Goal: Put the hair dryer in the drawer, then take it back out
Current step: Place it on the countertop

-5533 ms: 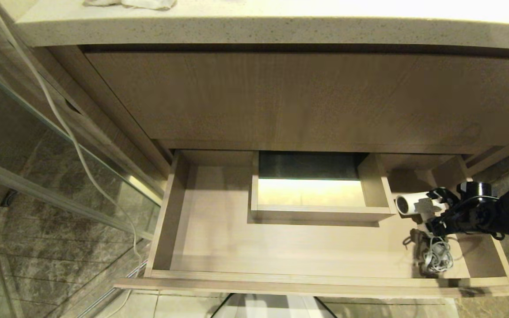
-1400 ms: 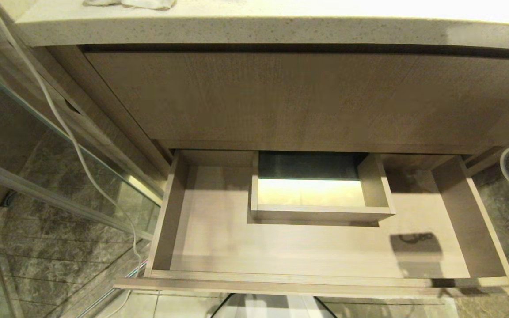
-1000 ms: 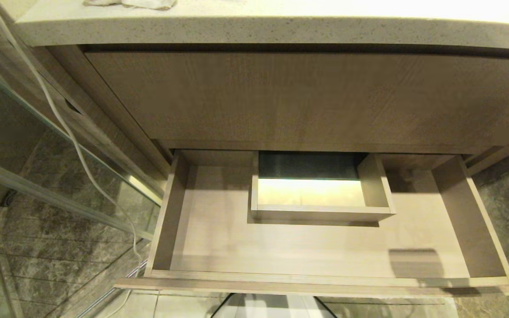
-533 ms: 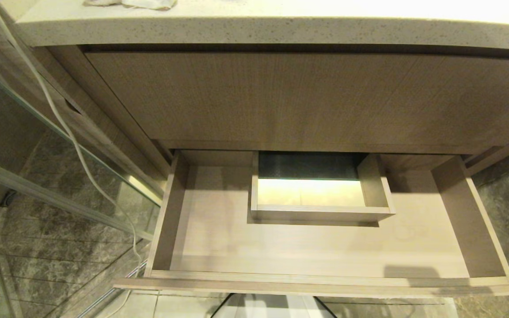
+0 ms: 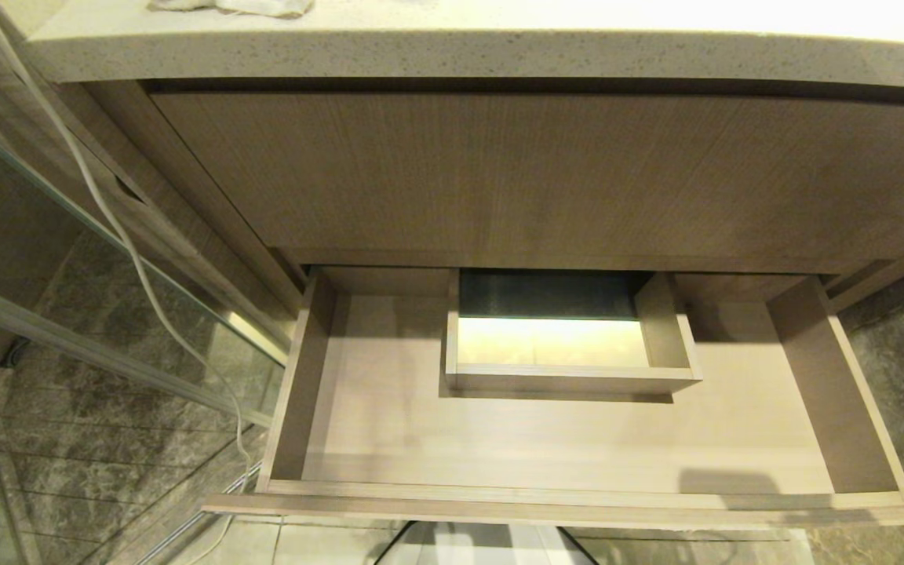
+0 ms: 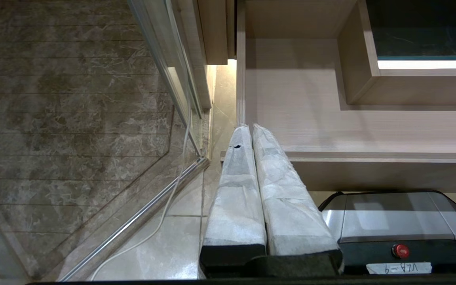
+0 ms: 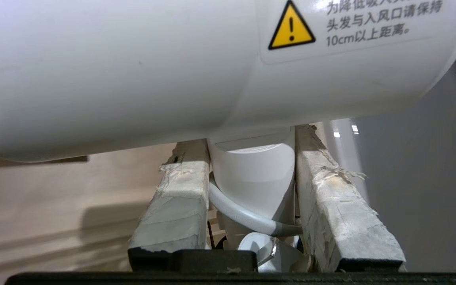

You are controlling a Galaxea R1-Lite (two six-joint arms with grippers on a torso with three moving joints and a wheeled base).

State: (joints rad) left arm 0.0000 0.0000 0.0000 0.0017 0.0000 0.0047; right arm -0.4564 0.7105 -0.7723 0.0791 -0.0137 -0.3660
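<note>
The drawer (image 5: pixel 562 447) stands pulled out below the taller wooden front panel (image 5: pixel 538 173) and the speckled stone counter (image 5: pixel 421 51); nothing lies on its pale floor, only a soft shadow at about five o'clock near the front right corner; the boxed cut-out (image 5: pixel 570 337) sits at twelve o'clock against the back wall. A crumpled cloth (image 5: pixel 232 6) lies on the counter at eleven o'clock; a pale cable (image 5: pixel 138 267) trails down past the glass panel (image 5: pixel 67 259) at nine o'clock to the marble floor (image 5: pixel 52 463).

Neither arm shows from above. The right gripper (image 7: pixel 251 206) holds the hair dryer (image 7: pixel 172 71) by its handle, one taped finger pressed to each side; the white barrel fills the space just past the fingertips, a yellow warning sticker (image 7: pixel 291 25) on it; the grey cord (image 7: pixel 244 215) crosses the handle between the fingers. The dryer is out of the drawer, clear of the wood.

The left gripper (image 6: pixel 251 130) hangs by the drawer's front left corner, its two wrapped fingers pressed flat together, nothing between them; the robot's grey base (image 6: pixel 394 221) lies just under it.
</note>
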